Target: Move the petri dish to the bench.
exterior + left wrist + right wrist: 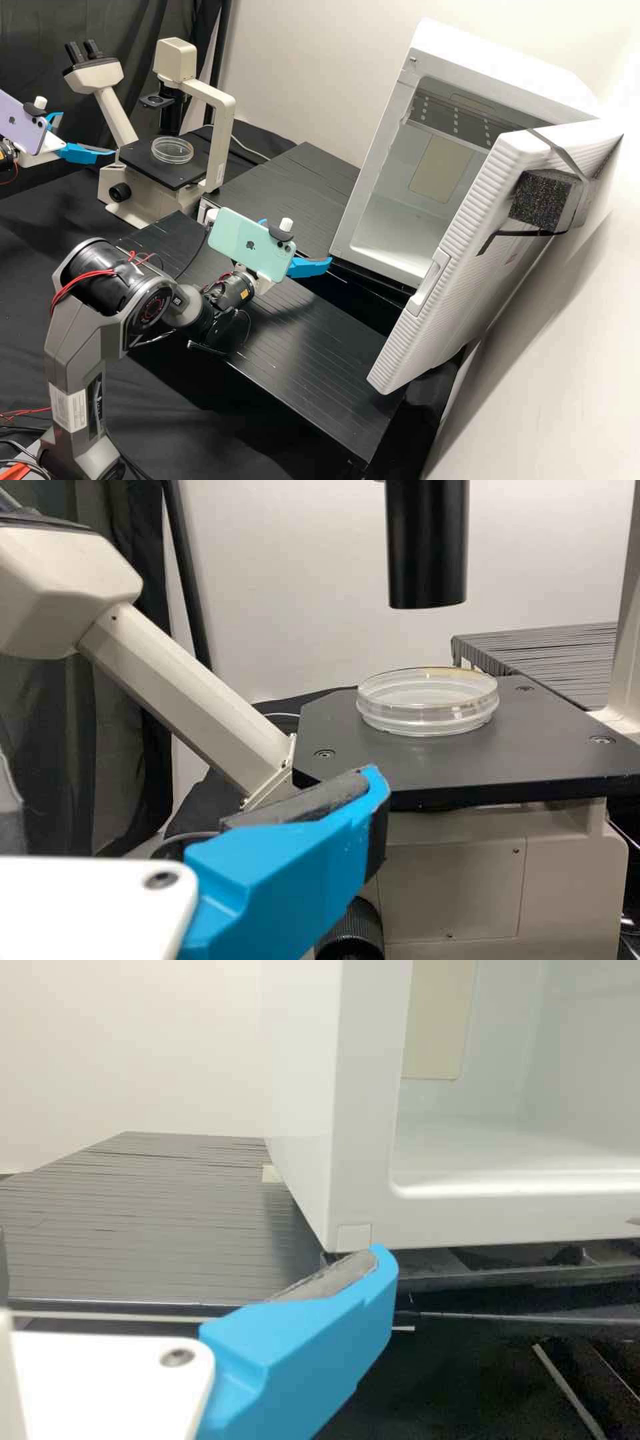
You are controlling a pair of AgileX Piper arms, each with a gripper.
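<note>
The dish (172, 151) lies flat on the black stage (180, 175) of the microscope (219, 110), with a black cylinder (428, 550) above the stage. Beside the stage and apart from the dish is the left end effector (88, 134), its two blue fingers spread and nothing between them. A lilac phone (23, 122) is mounted on that wrist. The cream eyepiece head (93, 75) rises behind the stage on a slanted column.

Farther out, the right end effector (303, 250) hangs over the black slatted surface (313, 333), near the white cabinet (380, 260). Its fingers are apart too, with nothing held. A mint phone (250, 243) sits on its wrist. The cabinet's ribbed door (460, 247) stands open, with a dark foam block (541, 200) strapped to it. Behind the right end effector, another black slatted top (290, 177) lies between the microscope and the cabinet.
</note>
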